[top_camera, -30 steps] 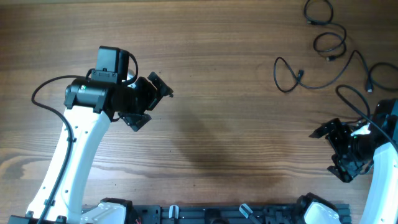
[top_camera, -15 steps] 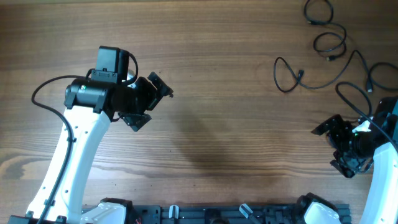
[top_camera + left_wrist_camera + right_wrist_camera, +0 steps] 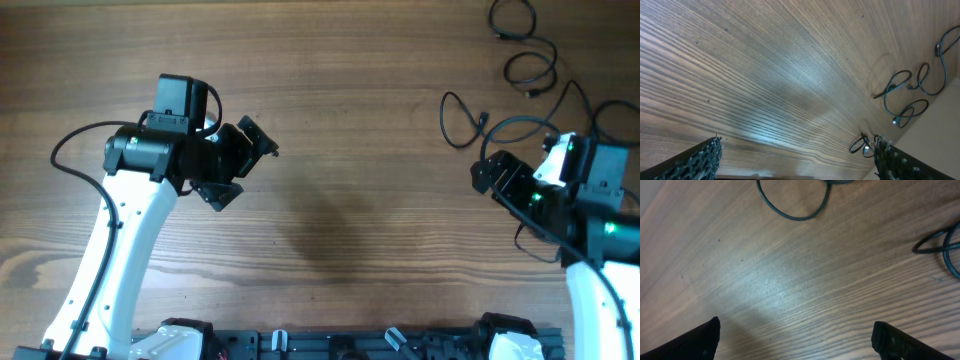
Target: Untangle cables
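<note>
Wood-grain tabletop [image 3: 350, 110] stretches bare between two white-and-black robot arms, with a tangle of thin black cables [image 3: 483, 122] lying in loose loops in its far right corner. The left pincer [image 3: 243, 168] hangs over the left half of the tabletop, well apart from the cables, its jaws spread wide with nothing between them. Its wrist camera shows both textured fingertips [image 3: 697, 160] at the lower corners, with the cables [image 3: 886, 97] far off near the tabletop's edge. The right pincer [image 3: 512, 208] sits just beside the nearest strands, one of them running close past its upper finger in the overhead view. It too is wide open and grips nothing. In the right wrist camera its dark fingers [image 3: 692, 340] frame bare wood, a curved loop of cable [image 3: 795, 218] lying ahead of them and another strand crossing the right edge.
</note>
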You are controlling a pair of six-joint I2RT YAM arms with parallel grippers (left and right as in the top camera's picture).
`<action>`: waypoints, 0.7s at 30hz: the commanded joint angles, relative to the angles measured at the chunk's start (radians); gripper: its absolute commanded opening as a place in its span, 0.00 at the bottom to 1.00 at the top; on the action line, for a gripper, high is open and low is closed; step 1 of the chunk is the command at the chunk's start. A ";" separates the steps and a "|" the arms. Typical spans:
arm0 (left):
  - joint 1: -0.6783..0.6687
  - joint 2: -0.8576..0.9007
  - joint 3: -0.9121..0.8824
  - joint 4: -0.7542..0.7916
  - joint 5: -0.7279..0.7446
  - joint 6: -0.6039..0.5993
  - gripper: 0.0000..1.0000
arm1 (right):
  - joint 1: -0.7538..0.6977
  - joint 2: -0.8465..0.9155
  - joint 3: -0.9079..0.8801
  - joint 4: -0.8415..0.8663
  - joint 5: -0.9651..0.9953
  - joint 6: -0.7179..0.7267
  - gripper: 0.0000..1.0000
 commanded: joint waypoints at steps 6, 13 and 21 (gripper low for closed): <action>-0.005 -0.002 0.007 0.003 -0.010 0.006 1.00 | 0.010 -0.241 -0.303 0.313 -0.155 -0.010 1.00; -0.005 -0.002 0.007 0.003 -0.010 0.006 1.00 | 0.069 -0.346 -0.426 0.546 -0.234 -0.056 1.00; -0.005 -0.002 0.007 0.003 -0.010 0.006 1.00 | 0.148 -0.542 -0.428 0.584 -0.124 -0.080 1.00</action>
